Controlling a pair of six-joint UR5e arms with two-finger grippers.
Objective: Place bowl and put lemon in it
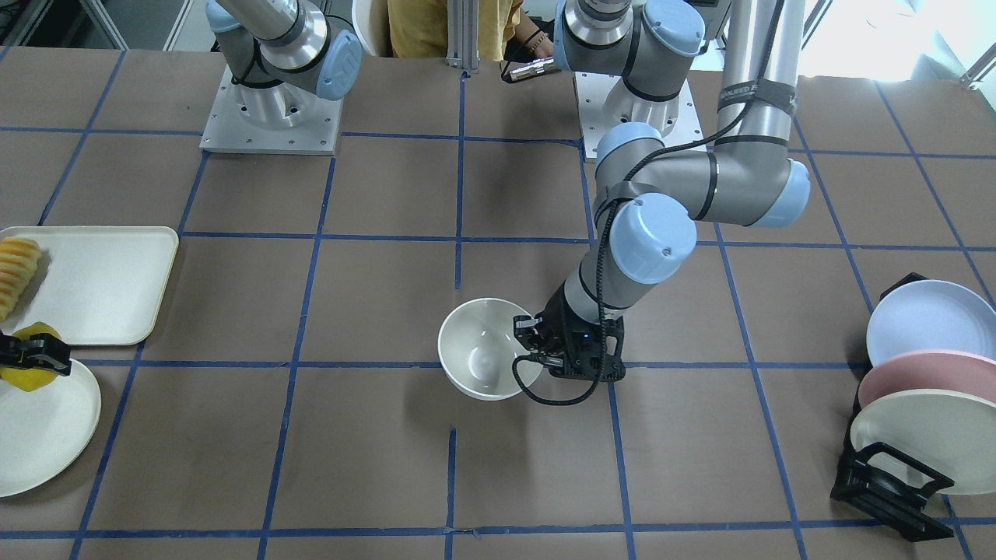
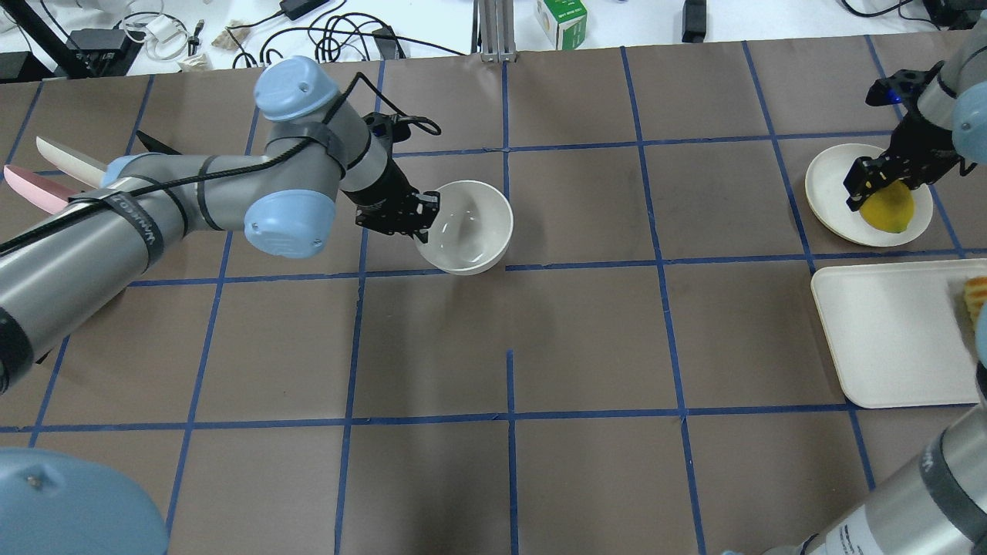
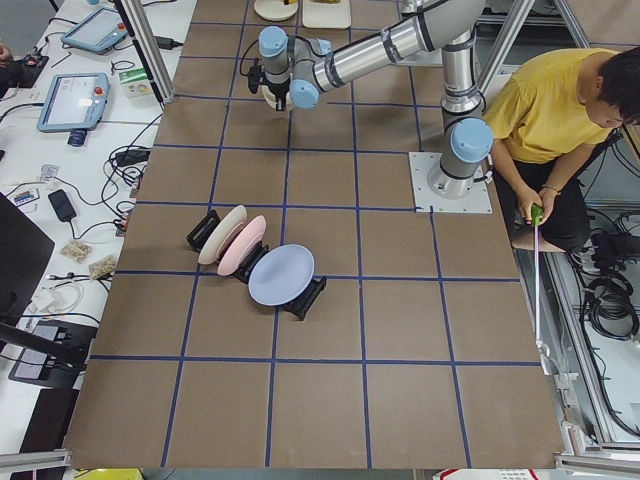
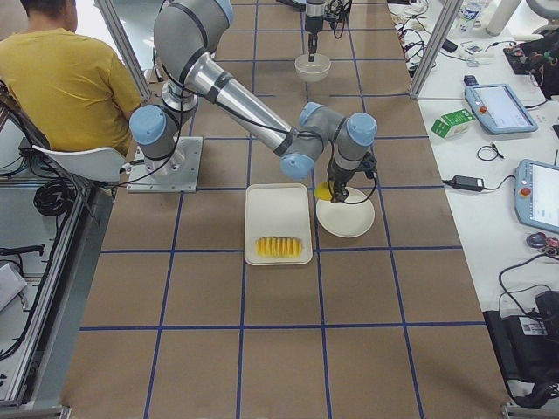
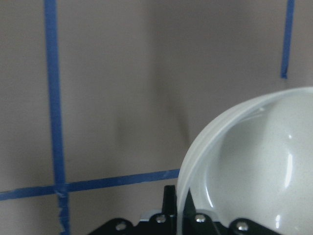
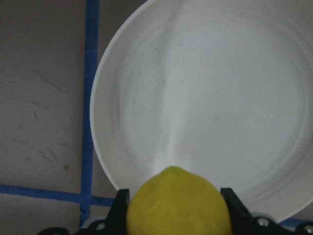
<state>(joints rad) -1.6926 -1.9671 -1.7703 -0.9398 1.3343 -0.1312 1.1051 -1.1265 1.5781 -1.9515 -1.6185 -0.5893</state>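
My left gripper (image 1: 526,348) is shut on the near rim of the cream-white bowl (image 1: 476,348), holding it upright at the table's middle; I cannot tell whether the bowl touches the table. They also show in the overhead view: the left gripper (image 2: 426,216) and the bowl (image 2: 470,227). The left wrist view shows the bowl's rim (image 5: 195,161) between the jaws. My right gripper (image 2: 881,194) is shut on the yellow lemon (image 2: 888,210) over a flat cream-white plate (image 2: 831,185). The right wrist view shows the lemon (image 6: 178,200) between the fingers (image 6: 122,201) above the plate (image 6: 215,93).
A cream-white tray (image 1: 101,288) with a golden ridged bread roll lies beside the flat plate (image 1: 47,435). A black rack with pastel plates (image 1: 926,389) stands at the robot's far left. A person in yellow (image 3: 560,110) sits behind the robot.
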